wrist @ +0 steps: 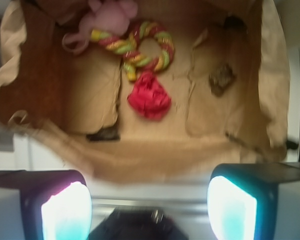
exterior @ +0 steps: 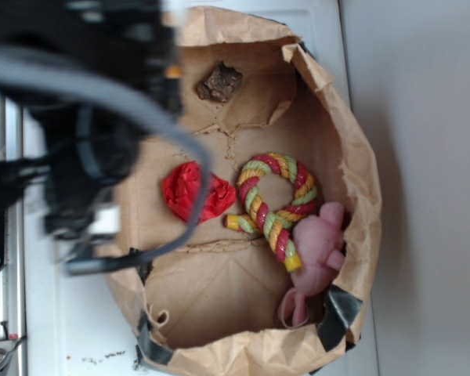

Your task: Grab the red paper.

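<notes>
red paper [wrist: 149,98] is lying on the floor of the paper bag [exterior: 352,149], just beside the rope toy [wrist: 140,47]. gripper [wrist: 149,207] is hovering spread wide, empty. looking light, crushable; pinching across its middle seems best.

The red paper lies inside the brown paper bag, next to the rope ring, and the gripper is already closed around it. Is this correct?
Not fully. The red paper does lie inside the brown paper bag, next to the rope ring, but the gripper is not closed around it. The wrist view shows the fingers wide apart near the bag's edge, with the paper well ahead of them, untouched.
</notes>
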Robot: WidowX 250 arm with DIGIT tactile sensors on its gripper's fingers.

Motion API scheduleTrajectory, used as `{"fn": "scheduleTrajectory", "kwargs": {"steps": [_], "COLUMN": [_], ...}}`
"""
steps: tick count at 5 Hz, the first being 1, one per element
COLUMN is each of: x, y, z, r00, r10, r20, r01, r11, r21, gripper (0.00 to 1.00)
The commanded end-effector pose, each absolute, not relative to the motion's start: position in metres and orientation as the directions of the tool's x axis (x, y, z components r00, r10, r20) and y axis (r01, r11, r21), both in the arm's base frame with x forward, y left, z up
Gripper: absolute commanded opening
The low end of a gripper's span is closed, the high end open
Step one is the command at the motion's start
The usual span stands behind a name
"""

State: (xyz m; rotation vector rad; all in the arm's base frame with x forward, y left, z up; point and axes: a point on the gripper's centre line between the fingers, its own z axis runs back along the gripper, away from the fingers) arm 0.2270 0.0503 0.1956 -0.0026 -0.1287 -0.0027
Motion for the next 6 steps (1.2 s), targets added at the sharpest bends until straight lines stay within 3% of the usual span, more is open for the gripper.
{"fn": "scheduleTrajectory", "kwargs": {"steps": [1,6], "x": [0.249,0.260], "y": [0.045,0.050], "z": [0.182,0.177], "r00": [0.984,0.979], "r10": [0.003,0.036], "r20": [0.180,0.198], "r01": [-0.011,-0.050], "r11": [0.999,0.996], "r21": [0.046,0.068], "gripper": [1.00,1.00]}}
